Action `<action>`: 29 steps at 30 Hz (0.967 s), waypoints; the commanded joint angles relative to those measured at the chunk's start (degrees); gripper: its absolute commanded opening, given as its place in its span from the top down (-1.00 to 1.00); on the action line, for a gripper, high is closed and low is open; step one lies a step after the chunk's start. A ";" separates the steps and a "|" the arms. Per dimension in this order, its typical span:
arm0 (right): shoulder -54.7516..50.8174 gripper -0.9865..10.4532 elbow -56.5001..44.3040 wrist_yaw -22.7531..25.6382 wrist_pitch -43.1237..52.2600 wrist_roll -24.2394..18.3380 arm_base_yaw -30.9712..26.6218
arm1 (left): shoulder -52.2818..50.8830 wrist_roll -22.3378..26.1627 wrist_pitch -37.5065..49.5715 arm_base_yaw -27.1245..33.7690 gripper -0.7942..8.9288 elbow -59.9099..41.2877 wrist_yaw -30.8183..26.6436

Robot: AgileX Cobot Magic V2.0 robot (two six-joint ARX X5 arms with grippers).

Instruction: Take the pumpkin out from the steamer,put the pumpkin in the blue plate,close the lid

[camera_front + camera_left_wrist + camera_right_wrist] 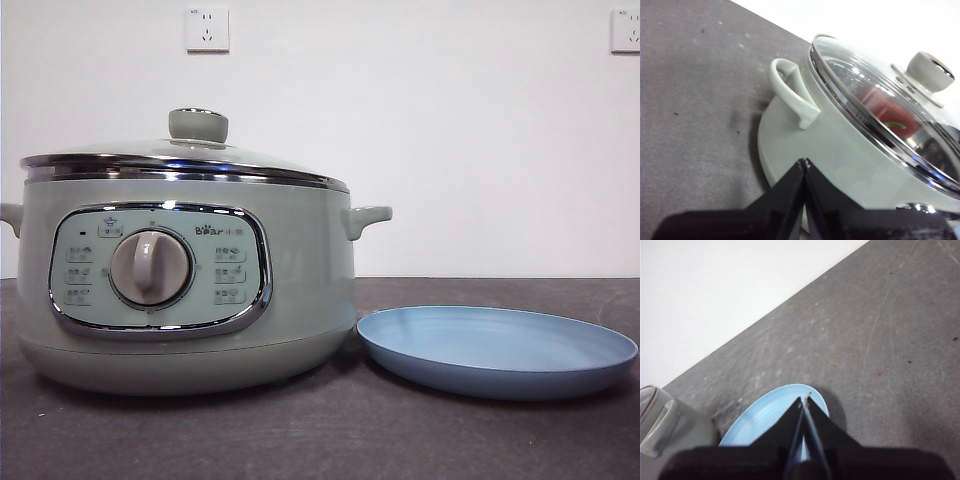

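Note:
The sage-green steamer [190, 280] stands at the left of the dark table with the glass lid [190, 150] closed on it. In the left wrist view the steamer [840, 150] shows from the side, and the orange-red pumpkin [887, 110] shows through the lid [880, 100]. The blue plate [497, 350] lies empty to the right of the steamer. My left gripper [804, 162] is shut and empty, off to the steamer's side. My right gripper [804, 399] is shut and empty short of the blue plate [767, 417]. Neither gripper shows in the front view.
The dark grey tabletop [320, 440] runs to a white wall with two sockets [207, 29]. The steamer's side handle [792, 92] sticks out toward my left gripper. Bare table [880, 340] lies beyond the plate in the right wrist view.

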 commanded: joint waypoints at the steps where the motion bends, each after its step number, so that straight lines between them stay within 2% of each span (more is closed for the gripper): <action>1: -0.15 0.86 0.13 -0.11 0.39 0.59 0.07 | -0.15 -0.44 -0.37 0.15 0.85 0.15 0.52; 8: 3.15 0.86 5.99 -1.57 -2.78 0.48 0.07 | 2.97 -0.26 -0.92 0.15 0.85 5.92 -0.02; 12: 7.13 0.86 11.02 -1.55 -3.98 -1.73 0.07 | 8.61 1.68 -0.90 0.15 0.85 10.86 -0.85; 18: 15.17 0.86 20.31 -1.55 -4.59 -7.76 0.07 | 19.52 8.09 -0.90 0.15 0.85 20.20 -0.59; 25: 25.62 0.86 32.63 -1.90 -7.02 -15.65 0.07 | 31.17 13.57 -1.09 0.15 0.85 31.87 4.46; 29: 31.74 0.83 40.48 -6.27 -11.26 -21.73 0.07 | 36.54 15.41 -2.16 0.11 0.85 37.81 7.91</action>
